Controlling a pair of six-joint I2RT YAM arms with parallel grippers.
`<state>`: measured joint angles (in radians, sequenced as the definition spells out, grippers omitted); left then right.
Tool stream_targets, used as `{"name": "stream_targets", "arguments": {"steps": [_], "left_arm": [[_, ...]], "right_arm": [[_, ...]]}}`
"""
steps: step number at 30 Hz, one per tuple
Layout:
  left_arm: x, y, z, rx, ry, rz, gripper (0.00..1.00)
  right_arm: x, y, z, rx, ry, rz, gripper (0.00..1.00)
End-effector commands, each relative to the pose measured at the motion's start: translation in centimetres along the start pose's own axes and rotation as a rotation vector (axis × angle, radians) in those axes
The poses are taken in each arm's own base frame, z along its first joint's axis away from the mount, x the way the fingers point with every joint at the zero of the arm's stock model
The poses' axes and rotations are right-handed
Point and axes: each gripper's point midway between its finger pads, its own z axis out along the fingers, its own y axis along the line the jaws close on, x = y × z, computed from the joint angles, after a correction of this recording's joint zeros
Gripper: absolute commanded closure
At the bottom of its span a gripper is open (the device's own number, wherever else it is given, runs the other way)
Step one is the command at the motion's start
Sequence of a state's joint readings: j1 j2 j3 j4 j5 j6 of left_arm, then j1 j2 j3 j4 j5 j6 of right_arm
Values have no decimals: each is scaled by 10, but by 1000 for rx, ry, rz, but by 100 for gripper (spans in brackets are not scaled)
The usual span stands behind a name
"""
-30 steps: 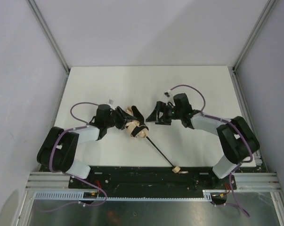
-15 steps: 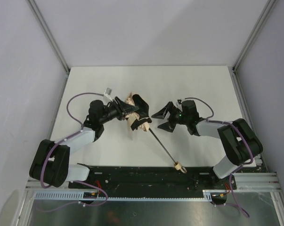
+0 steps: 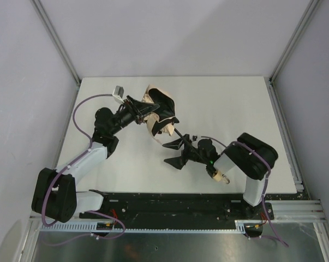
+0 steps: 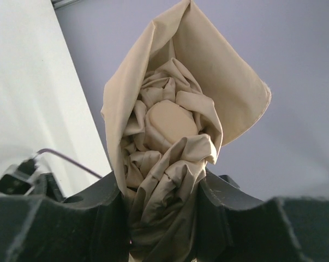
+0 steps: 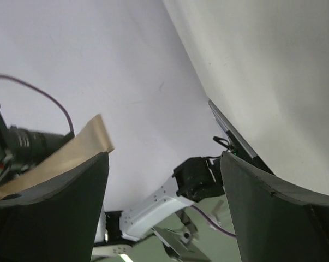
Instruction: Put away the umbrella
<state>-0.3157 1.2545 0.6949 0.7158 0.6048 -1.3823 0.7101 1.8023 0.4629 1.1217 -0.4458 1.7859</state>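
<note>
left tool (image 3: pixel 156 112): clamped on the bunched canopy of the umbrella (image 3: pixel 157 121), raised over the white surface (image 3: pixel 235 103) | right tool (image 3: pixel 174 152): jaws apart, beside the black shaft (image 3: pixel 181 134), holding nothing

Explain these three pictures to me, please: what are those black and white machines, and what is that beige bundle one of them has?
These are two robot arms bolted at the near edge of a white table. The wide picture comes from a fixed camera above and behind them; the other two come from small cameras on each wrist, looking out past that arm's own two fingers.

The beige bundle is the cloth of a folding umbrella. The left gripper is shut on that cloth: its wrist picture shows the crumpled fabric squeezed between the dark fingers.

The umbrella's thin black shaft runs down toward the right arm, and its pale knob handle shows beside that arm. The right gripper stands open near the shaft; its wrist picture shows nothing between its fingers.
</note>
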Motion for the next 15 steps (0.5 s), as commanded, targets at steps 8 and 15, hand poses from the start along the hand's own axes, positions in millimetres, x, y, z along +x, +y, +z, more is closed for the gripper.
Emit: {"name": "stream_targets", "arguments": {"steps": [8, 15], "left_arm": [[-10, -58, -4, 168, -42, -6, 100], [-7, -63, -4, 193, -35, -18, 100]], "right_arm": [[9, 76, -8, -373, -32, 93, 15], [24, 95, -7, -418, 6, 66, 17]]}}
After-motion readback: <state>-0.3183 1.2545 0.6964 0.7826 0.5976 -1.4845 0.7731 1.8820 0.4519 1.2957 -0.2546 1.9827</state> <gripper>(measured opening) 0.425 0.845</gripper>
